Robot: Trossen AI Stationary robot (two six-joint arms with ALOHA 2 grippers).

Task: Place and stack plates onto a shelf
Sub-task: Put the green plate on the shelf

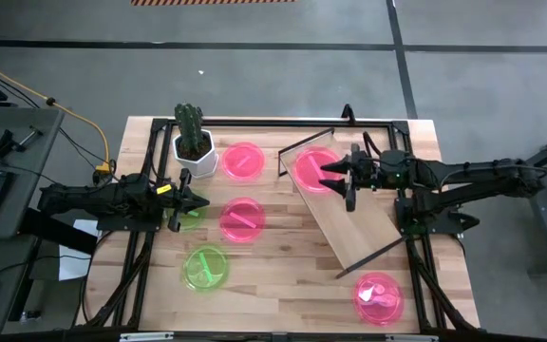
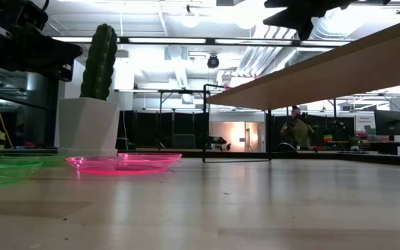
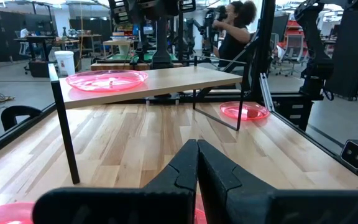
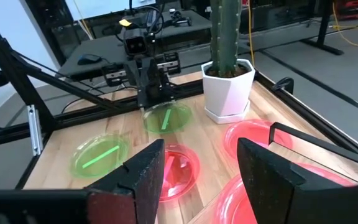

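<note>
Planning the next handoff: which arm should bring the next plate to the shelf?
Probably left. The left gripper is shut above the green plate. The right gripper is open over the pink plate on the shelf.

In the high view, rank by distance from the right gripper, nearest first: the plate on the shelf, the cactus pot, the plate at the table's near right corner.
1. Plate on the shelf: right beside the right gripper.
2. Near-right corner plate: off the shelf's far end.
3. Cactus pot: across the table, left.

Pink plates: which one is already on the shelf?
The pink plate under the right gripper, on the shelf. The other three pink plates lie on the tabletop.
</note>
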